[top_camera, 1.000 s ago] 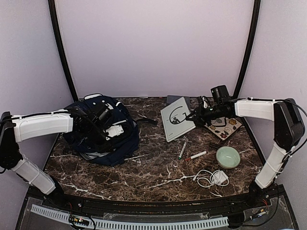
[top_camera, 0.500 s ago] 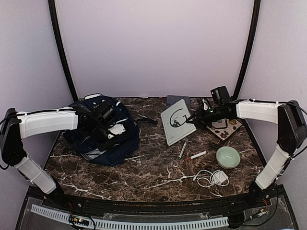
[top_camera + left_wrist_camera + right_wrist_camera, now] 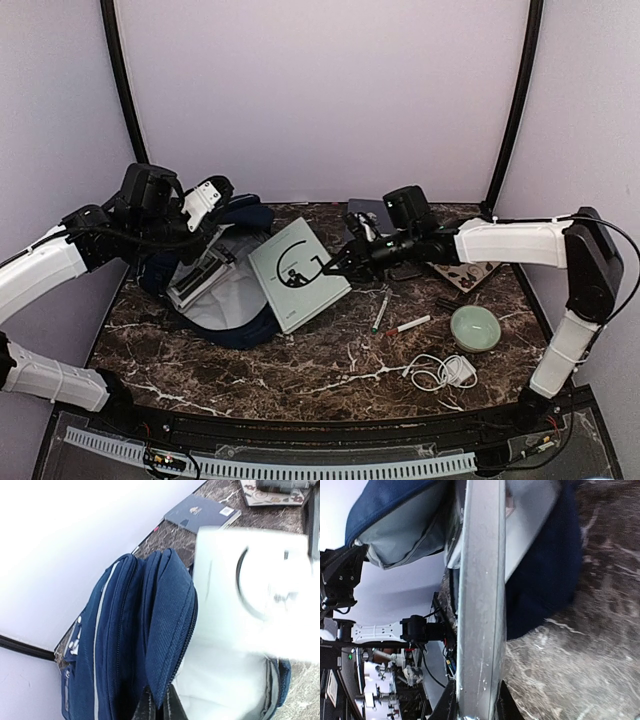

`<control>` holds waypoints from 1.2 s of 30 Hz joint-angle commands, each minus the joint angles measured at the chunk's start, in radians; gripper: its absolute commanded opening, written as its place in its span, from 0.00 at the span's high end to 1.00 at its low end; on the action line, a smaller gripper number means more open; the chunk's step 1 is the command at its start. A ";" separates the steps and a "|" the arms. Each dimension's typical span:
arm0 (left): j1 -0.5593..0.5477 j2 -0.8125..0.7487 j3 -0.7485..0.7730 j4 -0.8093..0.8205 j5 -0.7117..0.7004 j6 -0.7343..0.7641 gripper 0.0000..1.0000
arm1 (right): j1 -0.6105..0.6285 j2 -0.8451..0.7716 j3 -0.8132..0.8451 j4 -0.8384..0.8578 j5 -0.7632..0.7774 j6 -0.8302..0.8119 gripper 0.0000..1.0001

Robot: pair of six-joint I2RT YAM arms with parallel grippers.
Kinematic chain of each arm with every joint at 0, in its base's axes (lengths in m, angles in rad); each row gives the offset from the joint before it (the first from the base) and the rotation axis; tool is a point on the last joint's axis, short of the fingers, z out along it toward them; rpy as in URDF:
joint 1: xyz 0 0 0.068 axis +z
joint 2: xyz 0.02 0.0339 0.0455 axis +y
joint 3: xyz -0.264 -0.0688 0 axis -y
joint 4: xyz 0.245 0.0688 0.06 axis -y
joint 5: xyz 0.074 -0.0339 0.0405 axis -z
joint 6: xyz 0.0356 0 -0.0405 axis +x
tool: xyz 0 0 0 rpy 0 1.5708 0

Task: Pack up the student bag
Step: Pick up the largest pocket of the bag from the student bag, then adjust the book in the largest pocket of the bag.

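- Overhead, the student bag (image 3: 245,328) lies at nine o'clock on the desk (image 3: 330,370). The left tool (image 3: 222,208) lifts its flap, and the right tool (image 3: 340,262) holds a white book (image 3: 298,272) at its mouth.
- Left wrist: the left tool is pinched together on the navy flap, with grey lining exposed.
- Right wrist: the right tool is clamped on the book's edge. The step in hand looks like loading the book. The next move likely calls for sliding it inside, then letting go.
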 commanded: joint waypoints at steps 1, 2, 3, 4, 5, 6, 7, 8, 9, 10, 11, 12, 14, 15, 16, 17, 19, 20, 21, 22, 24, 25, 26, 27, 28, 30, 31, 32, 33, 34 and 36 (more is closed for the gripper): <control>-0.016 -0.035 0.010 0.153 0.075 0.031 1.00 | 0.093 0.120 0.119 0.325 -0.131 0.151 1.00; -0.018 -0.039 0.014 0.154 0.077 0.033 1.00 | 0.106 0.154 0.145 0.367 -0.147 0.184 1.00; -0.019 -0.046 0.015 0.161 0.075 0.033 1.00 | 0.116 0.185 0.171 0.410 -0.157 0.207 1.00; -0.020 -0.057 0.011 0.169 0.079 0.034 1.00 | 0.124 0.218 0.195 0.462 -0.165 0.251 1.00; -0.021 -0.063 0.010 0.175 0.086 0.038 1.00 | 0.131 0.245 0.222 0.501 -0.169 0.281 1.00; -0.023 -0.068 0.008 0.177 0.093 0.040 1.00 | 0.137 0.276 0.249 0.528 -0.171 0.307 1.00; -0.024 -0.071 0.008 0.176 0.102 0.040 1.00 | 0.140 0.306 0.276 0.549 -0.172 0.327 1.00; -0.025 -0.073 0.009 0.174 0.110 0.039 1.00 | 0.146 0.334 0.306 0.564 -0.174 0.345 1.00; -0.027 -0.074 0.010 0.172 0.118 0.035 1.00 | 0.152 0.363 0.331 0.576 -0.176 0.361 1.00; -0.029 -0.076 0.009 0.172 0.128 0.032 1.00 | 0.156 0.391 0.358 0.588 -0.176 0.378 1.00; -0.030 -0.079 0.009 0.172 0.141 0.028 1.00 | 0.161 0.418 0.383 0.592 -0.174 0.391 1.00; -0.032 -0.083 0.007 0.177 0.166 0.023 1.00 | 0.164 0.445 0.412 0.593 -0.166 0.402 1.00; -0.035 -0.092 0.000 0.194 0.211 0.009 1.00 | 0.167 0.496 0.474 0.574 -0.139 0.416 1.00; -0.036 -0.096 -0.002 0.204 0.231 0.004 1.00 | 0.168 0.524 0.514 0.551 -0.122 0.414 1.00; -0.037 -0.100 -0.008 0.212 0.246 0.000 1.00 | 0.168 0.561 0.569 0.529 -0.101 0.405 1.00; -0.037 -0.104 -0.012 0.220 0.255 -0.005 1.00 | 0.168 0.587 0.605 0.502 -0.073 0.399 1.00; -0.039 -0.109 -0.014 0.229 0.264 -0.012 1.00 | 0.168 0.641 0.677 0.456 -0.011 0.398 0.91; -0.040 -0.110 -0.013 0.232 0.266 -0.017 1.00 | 0.168 0.666 0.705 0.453 0.016 0.403 0.84; -0.040 -0.112 -0.012 0.234 0.268 -0.020 1.00 | 0.168 0.692 0.734 0.444 0.044 0.411 0.76; -0.041 -0.114 -0.012 0.238 0.267 -0.025 1.00 | 0.166 0.715 0.756 0.437 0.066 0.418 0.69; -0.041 -0.120 -0.015 0.243 0.259 -0.034 1.00 | 0.161 0.744 0.788 0.401 0.099 0.417 0.59; -0.041 -0.122 -0.017 0.247 0.249 -0.038 1.00 | 0.157 0.745 0.790 0.380 0.114 0.407 0.54; -0.041 -0.124 -0.019 0.248 0.236 -0.041 1.00 | 0.154 0.736 0.779 0.353 0.126 0.385 0.47; -0.041 -0.124 -0.022 0.246 0.225 -0.041 1.00 | 0.151 0.717 0.761 0.328 0.144 0.355 0.38; -0.040 -0.125 -0.025 0.245 0.219 -0.041 1.00 | 0.151 0.691 0.738 0.297 0.166 0.322 0.32; -0.041 -0.125 -0.033 0.249 0.212 -0.037 1.00 | 0.152 0.627 0.706 0.230 0.192 0.231 0.19; -0.040 -0.124 -0.038 0.256 0.209 -0.036 1.00 | 0.154 0.609 0.691 0.192 0.201 0.192 0.15; -0.040 -0.123 -0.042 0.264 0.208 -0.038 1.00 | 0.156 0.568 0.676 0.154 0.213 0.153 0.12; -0.040 -0.122 -0.045 0.272 0.205 -0.040 1.00 | 0.159 0.535 0.653 0.122 0.228 0.124 0.09; -0.041 -0.120 -0.047 0.280 0.202 -0.042 1.00 | 0.164 0.500 0.604 0.108 0.240 0.106 0.07; -0.040 -0.118 -0.049 0.297 0.203 -0.044 1.00 | 0.172 0.426 0.517 0.113 0.263 0.088 0.06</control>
